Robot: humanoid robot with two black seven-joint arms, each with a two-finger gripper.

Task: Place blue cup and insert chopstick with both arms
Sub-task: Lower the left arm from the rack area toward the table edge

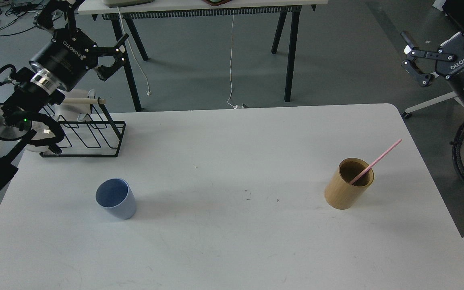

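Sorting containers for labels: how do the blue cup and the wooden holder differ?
The blue cup is pale blue and tapered; the wooden holder is tan, straight-sided and looks larger. The cup is empty; the holder holds the pink chopstick. Both stand upright, open-topped, untouched on the white table.

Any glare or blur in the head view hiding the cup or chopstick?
Head view: even, soft light; no glare on the white table; the blue cup and pink chopstick look sharp, with only faint shadows; the left gripper shows dark, with little detail.
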